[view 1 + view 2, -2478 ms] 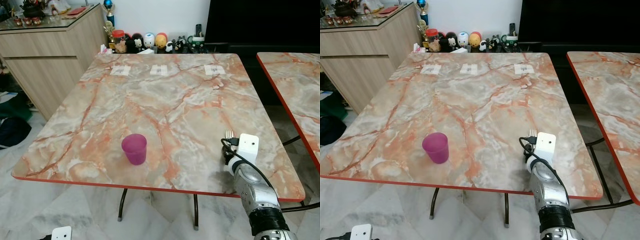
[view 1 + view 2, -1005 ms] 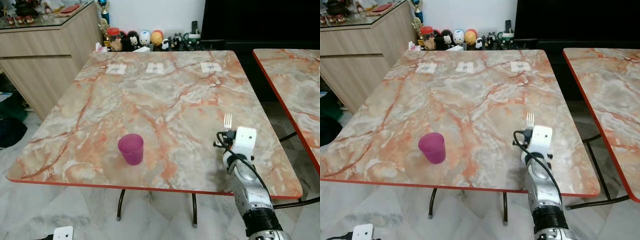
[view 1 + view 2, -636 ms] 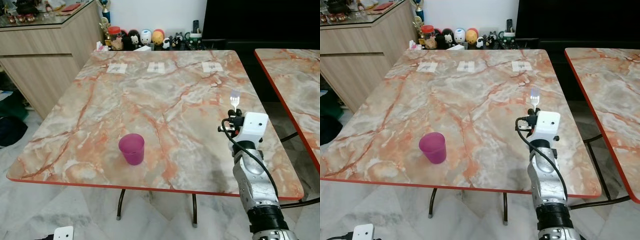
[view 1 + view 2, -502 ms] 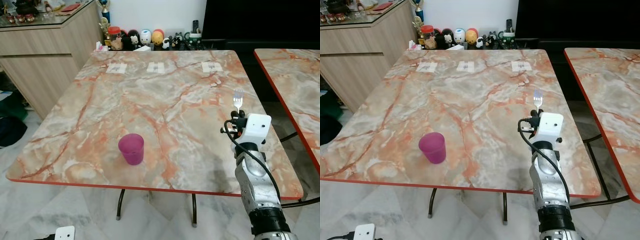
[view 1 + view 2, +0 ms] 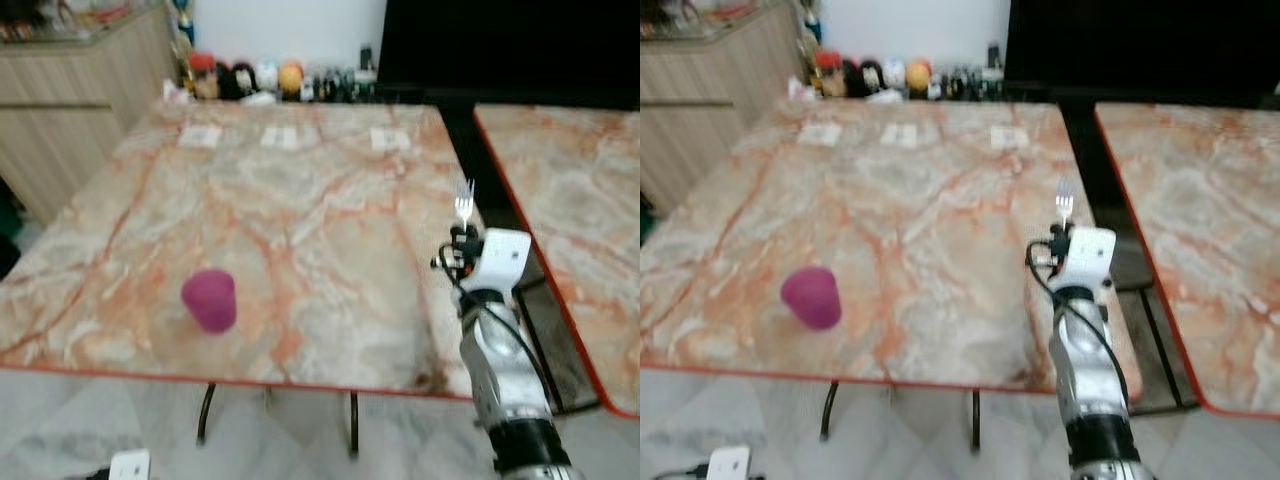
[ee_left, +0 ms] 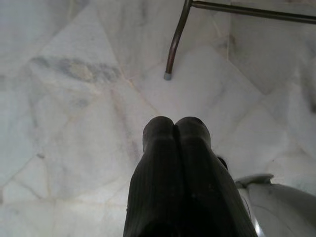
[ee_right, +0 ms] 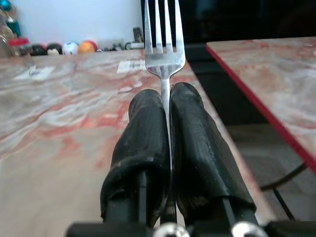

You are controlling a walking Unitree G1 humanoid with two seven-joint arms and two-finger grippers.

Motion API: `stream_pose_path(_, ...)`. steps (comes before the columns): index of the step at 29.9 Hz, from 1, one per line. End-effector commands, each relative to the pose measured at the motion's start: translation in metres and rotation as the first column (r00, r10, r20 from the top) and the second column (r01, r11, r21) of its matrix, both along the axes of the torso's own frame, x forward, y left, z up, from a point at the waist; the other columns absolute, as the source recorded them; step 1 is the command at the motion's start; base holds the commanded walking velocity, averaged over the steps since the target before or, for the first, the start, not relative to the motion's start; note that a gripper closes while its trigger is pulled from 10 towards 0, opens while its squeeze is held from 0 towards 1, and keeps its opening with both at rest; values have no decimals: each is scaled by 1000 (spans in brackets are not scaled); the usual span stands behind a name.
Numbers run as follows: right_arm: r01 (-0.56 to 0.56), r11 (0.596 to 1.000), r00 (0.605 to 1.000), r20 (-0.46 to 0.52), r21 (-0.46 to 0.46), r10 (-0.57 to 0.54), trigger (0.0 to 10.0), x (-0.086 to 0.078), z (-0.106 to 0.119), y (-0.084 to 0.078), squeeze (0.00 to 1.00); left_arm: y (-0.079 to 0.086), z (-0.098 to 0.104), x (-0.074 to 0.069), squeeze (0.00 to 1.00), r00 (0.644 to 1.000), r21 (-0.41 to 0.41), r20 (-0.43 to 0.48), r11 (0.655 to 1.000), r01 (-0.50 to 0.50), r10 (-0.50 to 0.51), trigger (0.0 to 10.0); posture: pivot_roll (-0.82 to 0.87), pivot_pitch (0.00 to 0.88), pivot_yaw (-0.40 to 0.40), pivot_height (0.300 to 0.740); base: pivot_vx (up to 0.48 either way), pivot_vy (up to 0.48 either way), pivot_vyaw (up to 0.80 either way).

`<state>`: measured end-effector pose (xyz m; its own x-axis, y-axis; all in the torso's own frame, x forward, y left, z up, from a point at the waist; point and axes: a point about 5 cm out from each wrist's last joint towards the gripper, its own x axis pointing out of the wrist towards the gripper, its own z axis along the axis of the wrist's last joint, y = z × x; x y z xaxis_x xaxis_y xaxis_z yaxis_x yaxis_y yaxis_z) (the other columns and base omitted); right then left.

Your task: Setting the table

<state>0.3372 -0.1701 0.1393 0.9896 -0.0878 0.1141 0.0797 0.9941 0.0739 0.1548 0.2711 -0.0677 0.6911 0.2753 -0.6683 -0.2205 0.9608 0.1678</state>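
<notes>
Right gripper (image 7: 165, 148) is clamped on the fork (image 5: 464, 204), now raised higher, tines up, over the table's (image 5: 330, 200) right edge. Placement is pending. Left gripper (image 6: 174, 148), closed, hangs idle.

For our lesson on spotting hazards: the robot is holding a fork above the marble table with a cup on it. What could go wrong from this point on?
1. The right gripper pinches only the thin neck of the fork; it could twist or slip when set down.
2. The fork hangs over the right edge of the table, so a release here might drop it to the floor.
3. The head views are blurred, suggesting camera motion; placing now could miss the spot. The purple cup sits well away, so likely safe.
</notes>
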Motion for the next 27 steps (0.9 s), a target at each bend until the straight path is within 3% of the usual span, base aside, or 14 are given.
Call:
stream_pose_path(1, 26, 1000, 1000, 14, -4, -26, 10000, -2, 2, -9, 0, -6, -5, -5, 0, 1000, -17, -27, 1000, 11, -12, 10000, 4, 32, 38, 740, 0, -472, 0)
stream_pose_path(15, 28, 1000, 999, 25, 9, -28, 10000, -1, 6, -9, 0, -7, -5, -5, 0, 1000, -20, -27, 1000, 13, -13, 10000, 1, 35, 36, 740, 0, -472, 0)
stream_pose_path(19, 18, 1000, 999, 34, 12, -19, 10000, -1, 8, -8, 0, -7, -5, -5, 0, 1000, -20, -27, 1000, 14, -14, 10000, -2, 36, 35, 740, 0, -472, -800)
stream_pose_path(27, 20, 1000, 999, 48, 12, -20, 10000, -1, 10, -9, 0, -8, -6, -5, 0, 1000, -23, -27, 1000, 14, -15, 10000, -4, 36, 35, 740, 0, -472, 0)
